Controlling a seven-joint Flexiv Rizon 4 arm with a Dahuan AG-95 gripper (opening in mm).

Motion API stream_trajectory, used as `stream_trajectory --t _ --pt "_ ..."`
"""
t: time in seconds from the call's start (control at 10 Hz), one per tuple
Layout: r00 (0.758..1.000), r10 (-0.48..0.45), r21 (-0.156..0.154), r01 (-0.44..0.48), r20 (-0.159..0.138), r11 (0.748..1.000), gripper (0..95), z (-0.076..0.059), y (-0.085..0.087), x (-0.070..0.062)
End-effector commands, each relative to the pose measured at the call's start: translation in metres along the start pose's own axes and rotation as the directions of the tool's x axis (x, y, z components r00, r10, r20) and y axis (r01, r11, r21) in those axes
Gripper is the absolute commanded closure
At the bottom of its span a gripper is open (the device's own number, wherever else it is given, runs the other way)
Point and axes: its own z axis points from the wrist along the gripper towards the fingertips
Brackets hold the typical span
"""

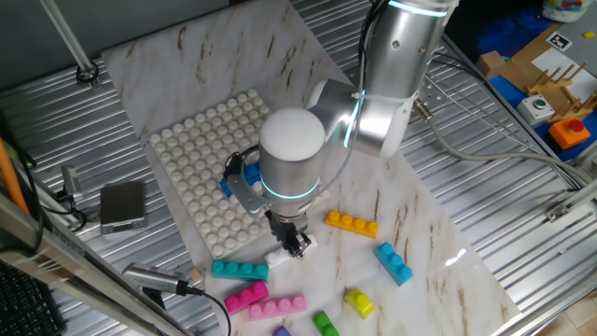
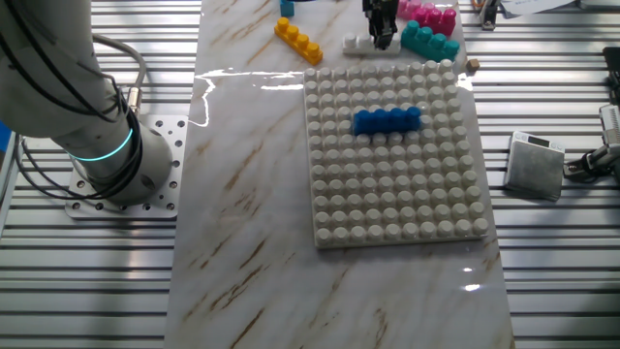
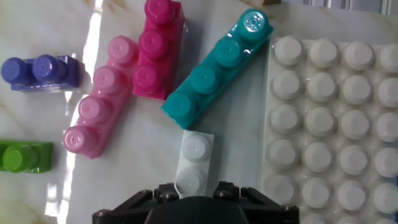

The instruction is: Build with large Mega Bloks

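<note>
The gripper [image 1: 297,245] stands low over the marble tabletop [image 1: 438,233], its fingers on either side of the white brick [image 3: 193,163]; whether the jaws are clamped on it or merely flanking it cannot be told, since the fingertips are hidden under the hand's housing in the hand view. The white brick lies just off the near edge of the white baseplate [image 3: 329,106], with a narrow strip of bare marble between them. Directly ahead of it the teal brick [image 3: 217,71] lies at a slant, its far end reaching the baseplate's corner and its near end just short of the white brick. Left of the teal brick, the magenta brick [image 3: 158,46] and the light pink brick [image 3: 99,99] lie side by side, touching. Farther left sit a purple brick [image 3: 40,71] and a green brick [image 3: 22,157], each apart from the rest. In the fixed views an orange brick [image 1: 352,223], a light blue brick [image 1: 394,262] and a yellow brick [image 1: 359,301] lie scattered on open marble beyond the arm. A blue brick [image 2: 387,120] sits on the baseplate's studs, well inside its edges.
</note>
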Motion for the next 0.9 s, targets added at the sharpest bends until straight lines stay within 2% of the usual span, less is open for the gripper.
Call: stream_trajectory --t 0.1,0.9 --pt "1.000 0.004 0.000 -0.004 -0.001 1.000 57.0 0.0029 0.0003 -0.0015" --pt "1.000 0.023 0.011 -0.023 -0.001 1.000 57.0 0.0123 0.0037 -0.0065"
